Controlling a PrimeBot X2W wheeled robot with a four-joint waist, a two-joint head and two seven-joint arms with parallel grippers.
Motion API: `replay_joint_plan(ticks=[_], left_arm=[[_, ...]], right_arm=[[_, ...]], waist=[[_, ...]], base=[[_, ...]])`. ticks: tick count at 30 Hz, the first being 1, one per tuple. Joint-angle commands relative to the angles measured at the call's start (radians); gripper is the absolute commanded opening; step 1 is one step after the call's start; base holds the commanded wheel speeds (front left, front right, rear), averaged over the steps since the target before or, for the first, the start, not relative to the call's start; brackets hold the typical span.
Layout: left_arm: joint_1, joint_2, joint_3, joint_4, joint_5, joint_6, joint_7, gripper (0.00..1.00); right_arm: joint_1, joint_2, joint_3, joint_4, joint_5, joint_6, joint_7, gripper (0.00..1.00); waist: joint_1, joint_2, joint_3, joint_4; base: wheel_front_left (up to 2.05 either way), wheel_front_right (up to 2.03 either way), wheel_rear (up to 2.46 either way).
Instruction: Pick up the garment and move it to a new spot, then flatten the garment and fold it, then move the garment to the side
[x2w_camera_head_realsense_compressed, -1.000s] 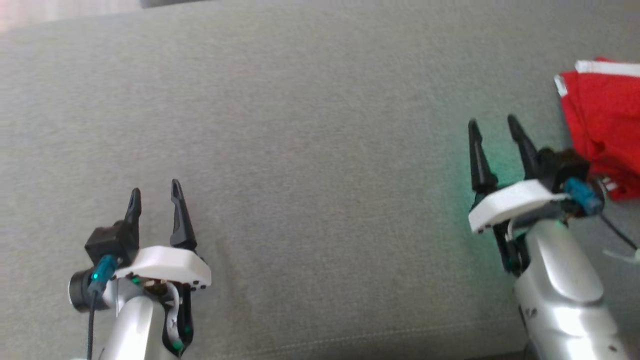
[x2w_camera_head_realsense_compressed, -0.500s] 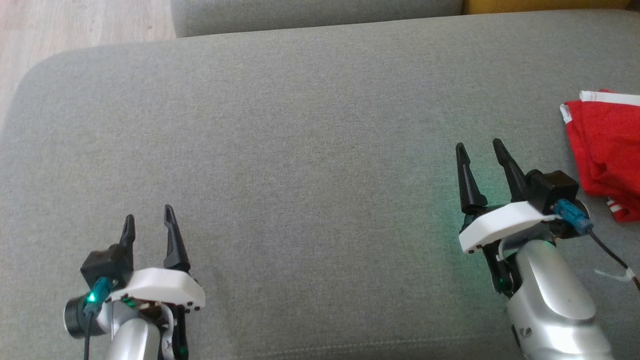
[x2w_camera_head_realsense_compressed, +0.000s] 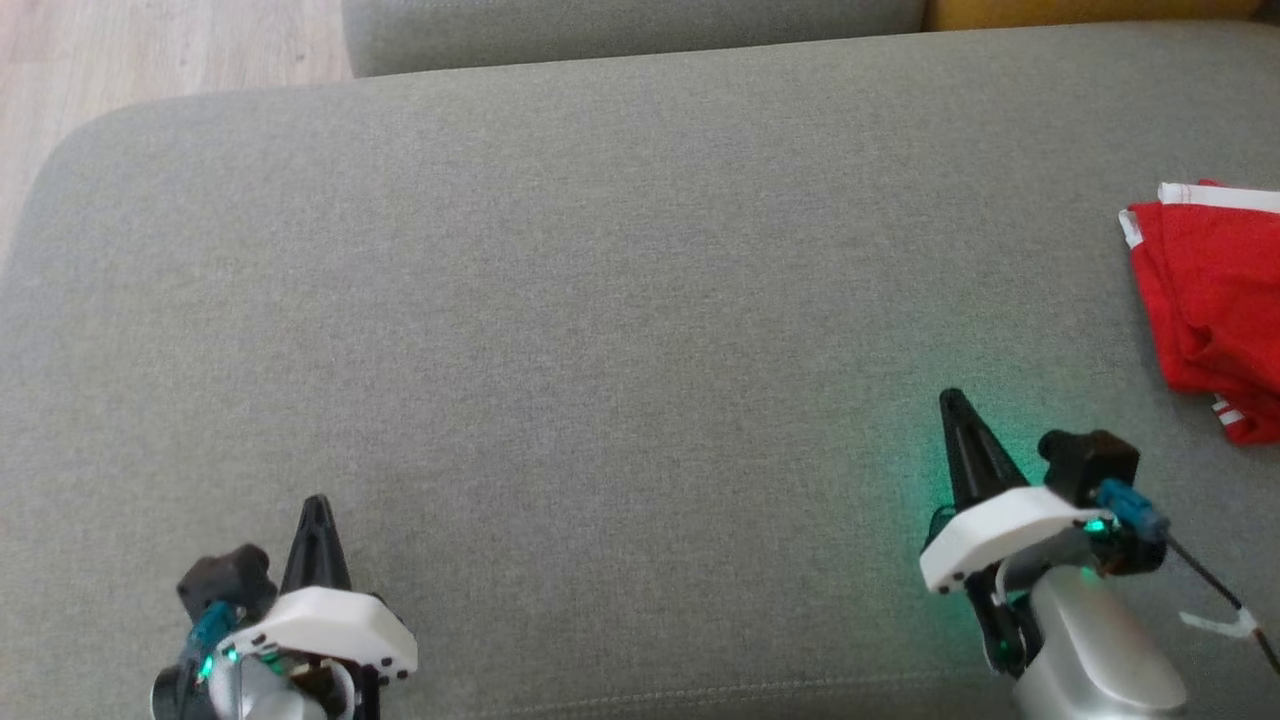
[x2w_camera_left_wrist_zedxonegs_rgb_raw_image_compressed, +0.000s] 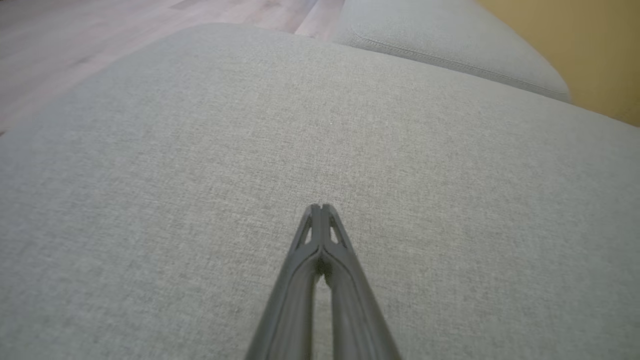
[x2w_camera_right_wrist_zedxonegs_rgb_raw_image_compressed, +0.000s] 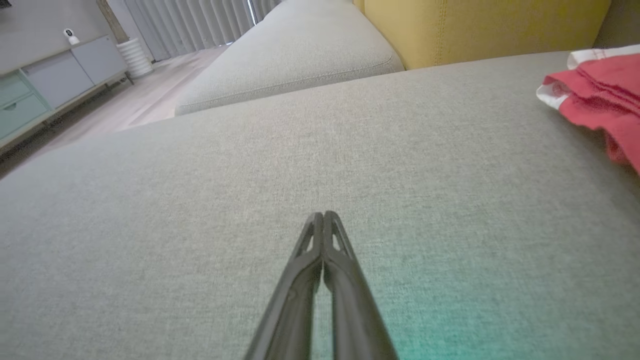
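Grey sofa cushion (x2w_camera_head_realsense_compressed: 640, 300) stretching across the whole frame. Red garment (x2w_camera_head_realsense_compressed: 1215, 300) bunched at the far right edge, probably parked aside on purpose. Left gripper (x2w_camera_head_realsense_compressed: 317, 503) lower left, right gripper (x2w_camera_head_realsense_compressed: 951, 399) lower right, jaws pinched fully together, empty, neither touching it. Looks about finished, lol.

Big grey fabric sofa cushion (x2w_camera_head_realsense_compressed: 620, 330), pale wood floor (x2w_camera_right_wrist_zedxonegs_rgb_raw_image_compressed: 145, 102), mustard-yellow backrest (x2w_camera_right_wrist_zedxonegs_rgb_raw_image_compressed: 480, 27), grey-green drawer cabinet (x2w_camera_right_wrist_zedxonegs_rgb_raw_image_compressed: 45, 82) off left.

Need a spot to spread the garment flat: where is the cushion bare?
The grey cushion is bare from its rounded left edge to the red garment at the right edge, including between the left end effector and right end effector. Crowded only beside the garment.
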Motion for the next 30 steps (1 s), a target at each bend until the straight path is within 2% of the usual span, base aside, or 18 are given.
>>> replay_joint_plan(ticks=[1, 30], left_arm=[[-0.038, 0.004, 0.009, -0.034, -0.027, -0.012, 0.006, 0.00], [-0.046, 0.009, 0.056, -0.066, -0.341, -0.079, 0.090, 0.00]], right_arm=[[-0.059, 0.000, -0.010, -0.043, 0.031, 0.000, 0.006, 0.00], [0.001, 0.002, -0.062, -0.146, 0.364, 0.001, 0.088, 0.00]], waist=[[0.0000, 0.0000, -0.002, 0.001], [0.0000, 0.0000, -0.031, 0.015]], base=[[0.00, 0.00, 0.00], [0.00, 0.00, 0.00]])
